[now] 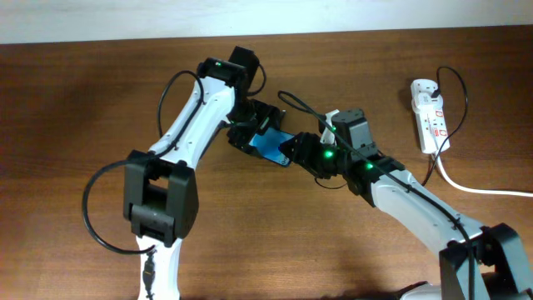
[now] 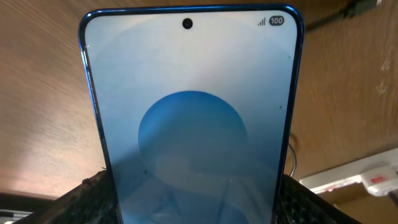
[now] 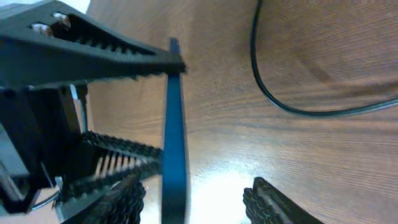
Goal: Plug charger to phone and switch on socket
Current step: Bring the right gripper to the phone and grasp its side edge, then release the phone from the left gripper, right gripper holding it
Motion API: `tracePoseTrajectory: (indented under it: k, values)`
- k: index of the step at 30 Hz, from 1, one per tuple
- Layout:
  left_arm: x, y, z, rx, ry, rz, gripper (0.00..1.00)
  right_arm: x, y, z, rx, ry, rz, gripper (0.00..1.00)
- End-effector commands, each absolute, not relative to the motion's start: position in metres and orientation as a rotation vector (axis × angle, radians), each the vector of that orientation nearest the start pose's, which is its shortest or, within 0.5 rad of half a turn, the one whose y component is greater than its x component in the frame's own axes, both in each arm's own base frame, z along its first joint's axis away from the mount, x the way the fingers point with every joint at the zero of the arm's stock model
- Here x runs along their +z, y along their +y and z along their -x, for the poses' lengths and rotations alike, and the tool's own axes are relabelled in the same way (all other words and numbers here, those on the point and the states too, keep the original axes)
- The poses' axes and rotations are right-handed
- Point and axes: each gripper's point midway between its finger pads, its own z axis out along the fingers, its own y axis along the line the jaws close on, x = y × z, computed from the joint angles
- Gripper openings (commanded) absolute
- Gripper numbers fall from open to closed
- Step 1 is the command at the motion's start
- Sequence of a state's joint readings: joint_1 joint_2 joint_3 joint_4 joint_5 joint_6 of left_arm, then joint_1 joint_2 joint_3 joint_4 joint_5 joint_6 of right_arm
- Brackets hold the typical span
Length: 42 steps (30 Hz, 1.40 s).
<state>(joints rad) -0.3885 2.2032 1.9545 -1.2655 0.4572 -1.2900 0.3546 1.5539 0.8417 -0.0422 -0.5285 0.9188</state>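
Observation:
The phone [image 1: 271, 148], with a blue screen, is tilted up off the table in my left gripper [image 1: 260, 127], which is shut on its sides. It fills the left wrist view [image 2: 193, 112]. My right gripper [image 1: 297, 155] is open right beside it. In the right wrist view the phone's blue edge [image 3: 174, 124] stands between my open fingers [image 3: 196, 202], close to the left one. The charger's thin black cable [image 1: 301, 107] runs over the table behind the grippers [image 3: 280, 102]; its plug tip shows at the top right of the left wrist view. The white socket [image 1: 430, 112] lies at the far right.
The socket's thick white lead [image 1: 483, 190] runs off the right edge. A corner of the socket shows in the left wrist view [image 2: 367, 177]. The table's far edge [image 1: 333, 32] meets a white wall. Bare wood lies left and front.

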Motion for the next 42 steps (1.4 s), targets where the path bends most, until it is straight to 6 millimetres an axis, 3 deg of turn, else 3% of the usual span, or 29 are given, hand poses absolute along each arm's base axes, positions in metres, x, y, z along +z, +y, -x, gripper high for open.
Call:
tracePoseTrajectory:
  k: [1,4,15,30,42]
  values:
    - [0.103,-0.255,-0.376,-0.649,3.062,1.504,0.0,0.116,0.228,-0.351,1.226,2.487,-0.393,0.56]
    - [0.103,-0.259,-0.375,-0.653,3.069,1.488,0.0,0.118,0.228,-0.354,1.228,2.471,-0.387,0.48]
    - [0.106,-0.265,-0.372,-0.704,3.091,1.491,0.0,0.116,0.233,-0.355,1.163,2.458,-0.382,0.4]
    - [0.106,-0.265,-0.372,-0.703,3.092,1.49,0.0,0.117,0.235,-0.356,1.163,2.452,-0.375,0.17]
    - [0.106,-0.265,-0.371,-0.703,3.092,1.49,0.0,0.119,0.236,-0.356,1.173,2.446,-0.368,0.04]
